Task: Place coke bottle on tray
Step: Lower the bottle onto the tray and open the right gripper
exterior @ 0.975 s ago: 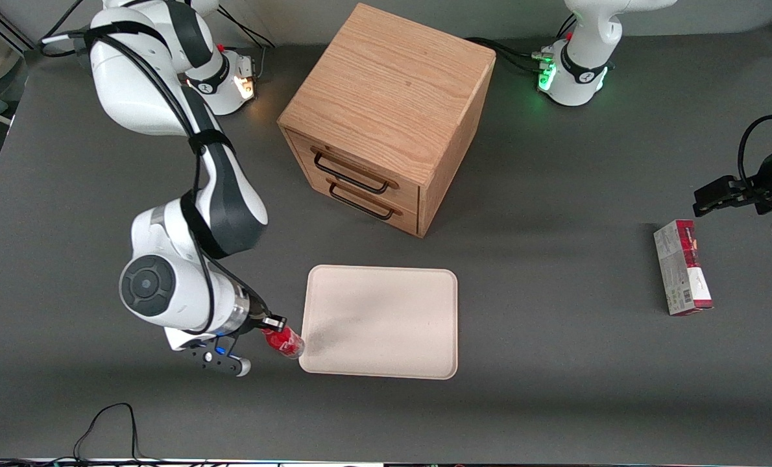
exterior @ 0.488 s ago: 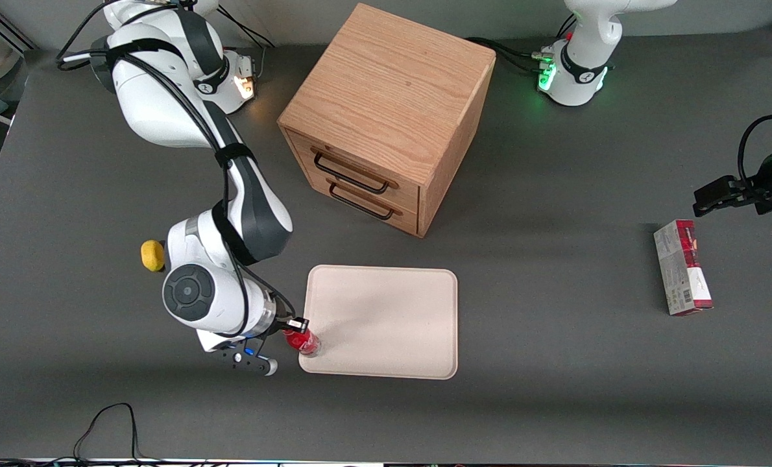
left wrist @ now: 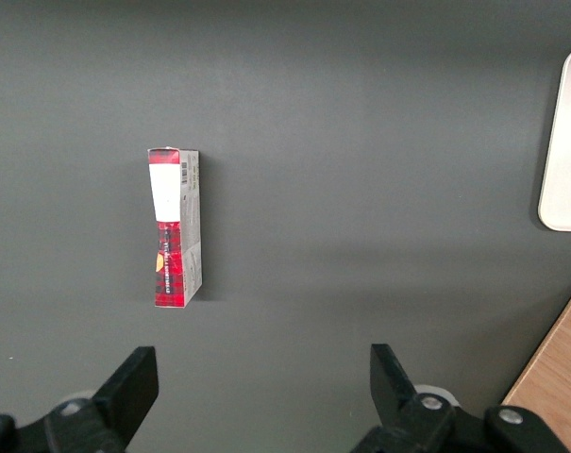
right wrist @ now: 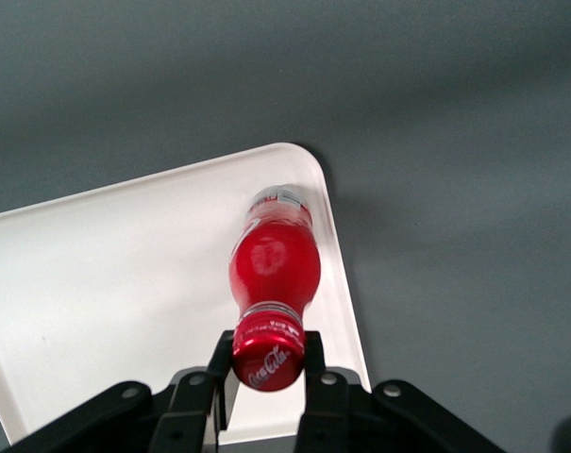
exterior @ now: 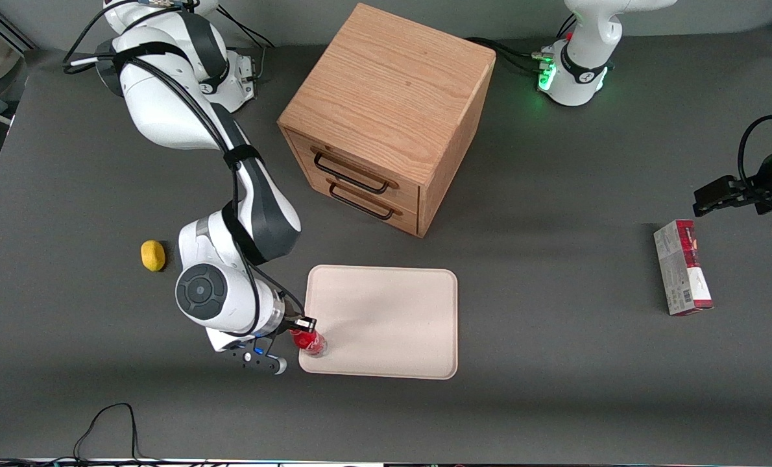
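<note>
I have the gripper with its jaws clamped on the cap of the coke bottle, which hangs over the tray corner nearest the working arm.

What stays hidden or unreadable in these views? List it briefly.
- Front view: whether the coke bottle, held by the tool, touches the tray or hangs above it.
- Right wrist view: the bottle's base, hidden by its body.
- Left wrist view: the carton's small print; the tray, cut by the frame edge.
</note>
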You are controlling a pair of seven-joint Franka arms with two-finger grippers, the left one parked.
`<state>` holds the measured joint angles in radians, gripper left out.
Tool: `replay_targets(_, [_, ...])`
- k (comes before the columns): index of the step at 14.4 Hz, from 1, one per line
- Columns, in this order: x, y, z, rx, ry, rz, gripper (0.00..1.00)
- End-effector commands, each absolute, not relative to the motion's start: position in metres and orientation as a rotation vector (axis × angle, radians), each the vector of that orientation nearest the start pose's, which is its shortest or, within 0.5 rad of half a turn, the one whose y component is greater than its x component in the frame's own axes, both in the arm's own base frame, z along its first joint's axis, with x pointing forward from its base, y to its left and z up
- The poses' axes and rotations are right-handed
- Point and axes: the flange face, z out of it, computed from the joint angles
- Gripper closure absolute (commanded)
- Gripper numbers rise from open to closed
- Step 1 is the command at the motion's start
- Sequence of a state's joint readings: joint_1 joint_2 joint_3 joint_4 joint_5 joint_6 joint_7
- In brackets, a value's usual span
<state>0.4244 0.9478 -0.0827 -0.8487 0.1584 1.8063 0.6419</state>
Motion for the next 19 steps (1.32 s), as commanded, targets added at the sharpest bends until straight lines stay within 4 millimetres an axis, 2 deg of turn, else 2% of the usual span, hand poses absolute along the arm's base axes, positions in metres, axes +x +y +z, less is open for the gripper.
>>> replay_targets(1, [0.7301,0.3062,0.349,-2.996,0.481,0.021,1.0])
replay_targets(2, [0.7303,0.3056,0.3491,-2.996,0.482,0.02,0.88])
replay_targets(3, [0.7308,0.306,0.3496,-2.998,0.476,0.008,0.33])
replay_targets(4, [0.7302,0.3097,0.3503,-3.02,0.459,-0.023,0.02])
replay_targets(19, [0.7303,0.3091,0.3508,-3.038,0.464,-0.042,0.0])
